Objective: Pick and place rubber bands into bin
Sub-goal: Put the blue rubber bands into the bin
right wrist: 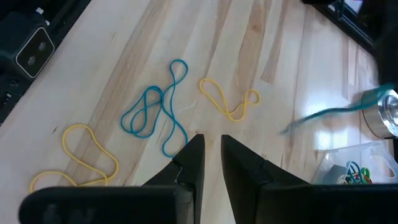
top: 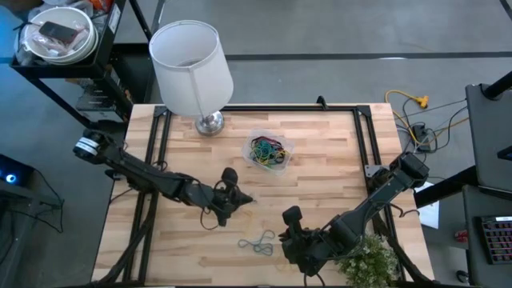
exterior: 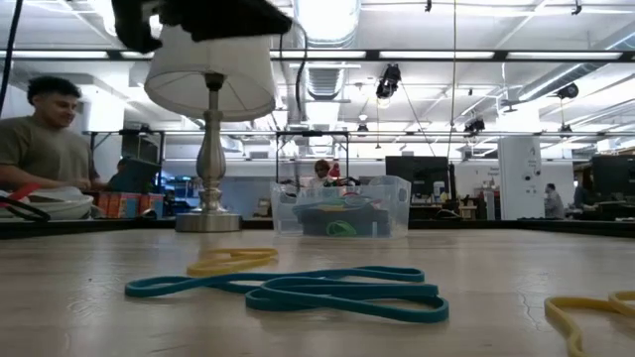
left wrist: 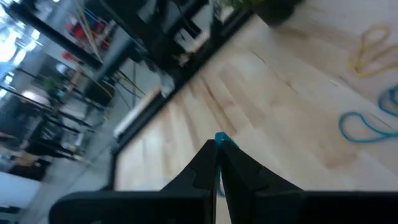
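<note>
we find the left claw (top: 240, 200) above the middle of the counter (top: 320, 152), fingers pressed together on a blue rubber band (left wrist: 221, 138) that shows at their tips. the right claw (top: 290, 234) hangs over the near part of the counter with its fingers slightly apart and nothing between them. loose blue and yellow rubber bands (right wrist: 155, 112) lie flat on the wood just beside it. the clear bin (top: 269, 150), already holding coloured bands, stands near the lamp (top: 192, 64), well apart from both claws
</note>
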